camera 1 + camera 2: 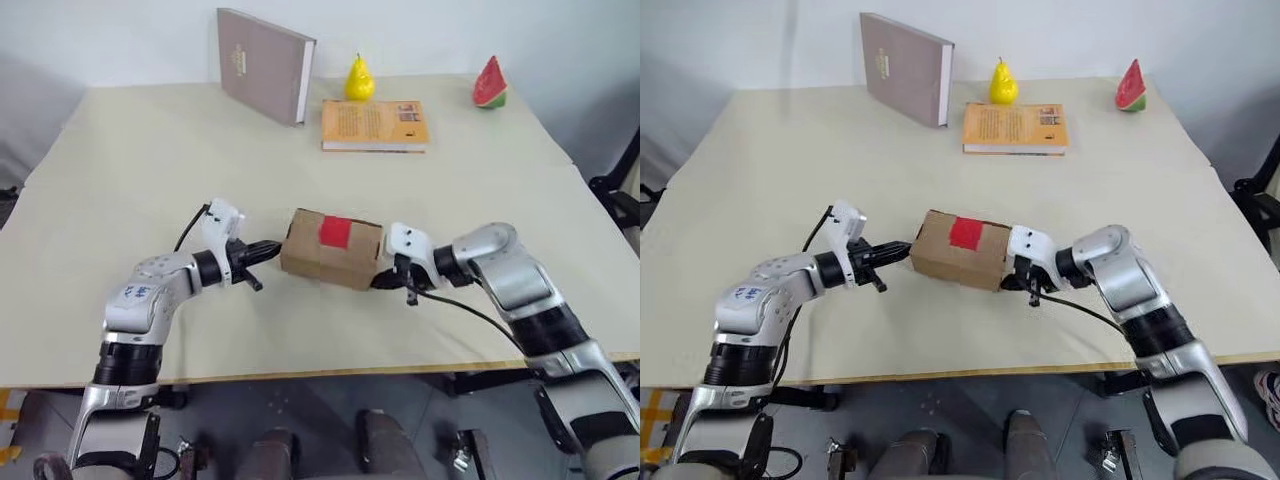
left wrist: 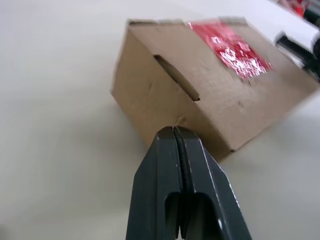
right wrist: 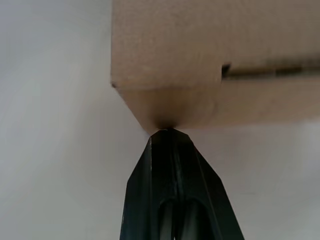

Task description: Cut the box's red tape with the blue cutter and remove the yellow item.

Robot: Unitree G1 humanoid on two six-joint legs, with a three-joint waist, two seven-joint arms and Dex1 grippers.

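The brown cardboard box (image 1: 331, 249) lies closed in the middle of the table, with the red tape (image 1: 335, 232) across its top seam. My left gripper (image 1: 271, 247) is shut and empty, its tips pressed to the box's left end (image 2: 172, 107). On the other side my right gripper (image 1: 380, 279) is also shut and empty, tips touching the box's right end low down (image 3: 167, 107). The box sits pinched between the two. The blue cutter and the yellow item are out of view.
At the back of the table (image 1: 150, 180) a grey-brown hardcover book (image 1: 262, 65) stands tilted, beside a yellow pear (image 1: 359, 79), an orange-yellow book (image 1: 374, 124) lying flat, and a red watermelon slice (image 1: 490, 84) at the far right.
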